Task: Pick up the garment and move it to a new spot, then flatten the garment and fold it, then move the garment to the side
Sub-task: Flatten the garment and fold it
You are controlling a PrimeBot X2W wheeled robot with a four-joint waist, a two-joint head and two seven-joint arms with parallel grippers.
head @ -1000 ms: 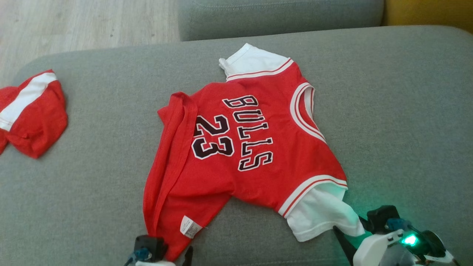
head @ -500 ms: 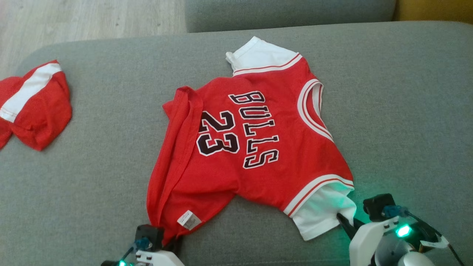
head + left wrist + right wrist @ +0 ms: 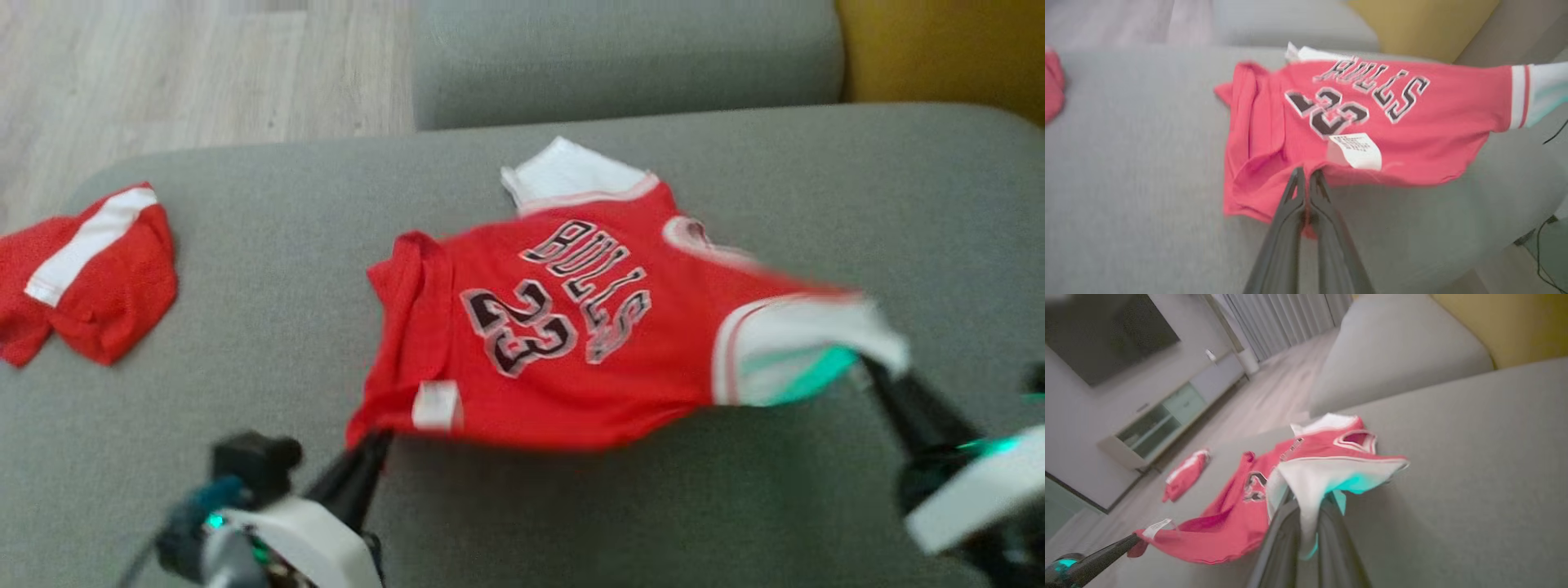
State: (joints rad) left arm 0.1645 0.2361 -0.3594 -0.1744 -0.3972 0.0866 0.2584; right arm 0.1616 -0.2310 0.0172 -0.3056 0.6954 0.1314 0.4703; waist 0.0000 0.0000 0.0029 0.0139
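- At about 9 o'clock in the head view, we saw a small red cloth [image 3: 90, 273] with a white stripe. It lay on the grey sofa [image 3: 245, 351], well apart from the other things.
- At about 10 o'clock, past the sofa, we saw a pale wooden floor [image 3: 163, 73].
- At about 7 o'clock was the left gripper [image 3: 374, 445]. It was squeezed shut on the bottom corner of the red garment [image 3: 571, 359]. In the left wrist view, we saw red cloth pinched right at its tip.
- Near that pinch, at about 2 o'clock from it, a white label [image 3: 435, 404] was on the garment.
- The garment was in the middle of the head view, stretched between the two grippers. It had "BULLS" and "23" on it in black.
- The garment's near edge was up off the sofa, and a shadow lay under it.
- At 12 o'clock its far sleeve [image 3: 571, 171], a white one, seemed to rest on the sofa. The picture was blurry, so we could not be sure.
- At about 4 o'clock was the right gripper [image 3: 872, 376]. It was squeezed shut on the near sleeve [image 3: 808, 351], which was white too. In the right wrist view, we saw white cloth caught in it and hanging down.
- At about 2 o'clock, behind the sofa, was something yellow [image 3: 939, 49].
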